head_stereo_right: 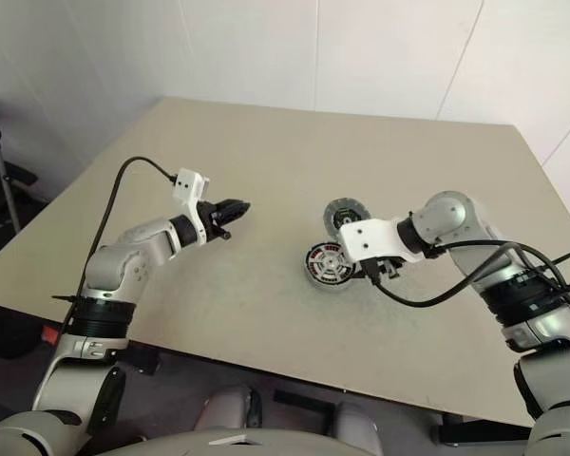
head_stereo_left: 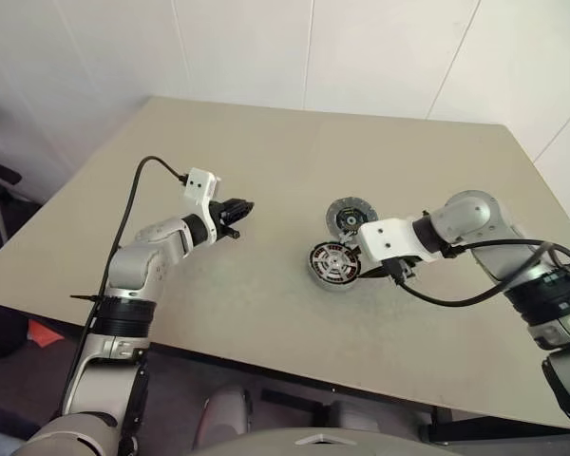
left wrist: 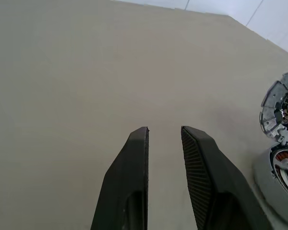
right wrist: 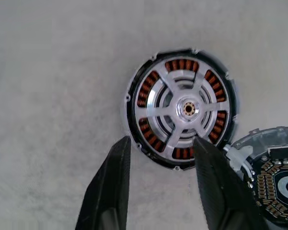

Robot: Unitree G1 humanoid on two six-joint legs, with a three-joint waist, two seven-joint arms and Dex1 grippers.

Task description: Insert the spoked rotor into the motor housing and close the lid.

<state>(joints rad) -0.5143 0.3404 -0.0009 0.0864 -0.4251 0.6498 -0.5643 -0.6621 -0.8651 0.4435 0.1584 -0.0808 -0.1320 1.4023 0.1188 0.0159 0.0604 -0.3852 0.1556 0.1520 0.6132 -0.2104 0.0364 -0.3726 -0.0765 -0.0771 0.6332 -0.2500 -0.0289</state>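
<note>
One spoked rotor (right wrist: 182, 109) sits inside the motor housing (right wrist: 131, 91), its silver spokes and hub lying over the ring of copper-red windings; in the right wrist view this pair is at the centre of the frame. The lid (head_stereo_left: 350, 217) stands swung open on its hinge, touching the housing's far edge, inner face showing; in the left eye view it lies just above and to the right of the housing (head_stereo_left: 334, 263), right of the frame's centre. Both rest on the beige table (head_stereo_left: 266, 152).

The right gripper (right wrist: 161, 143) hangs just over the housing, pointing down at it, its two black fingers (right wrist: 108, 187) parted with a clear gap and holding nothing; one fingertip overlaps the housing's rim in its wrist view, though contact cannot be told.

The left gripper (head_stereo_left: 237, 211) is well apart, at the left-centre of the left eye view, above bare tabletop. Its fingers (left wrist: 132, 177) stand narrowly apart, empty, pointing nearly level out over bare table.
</note>
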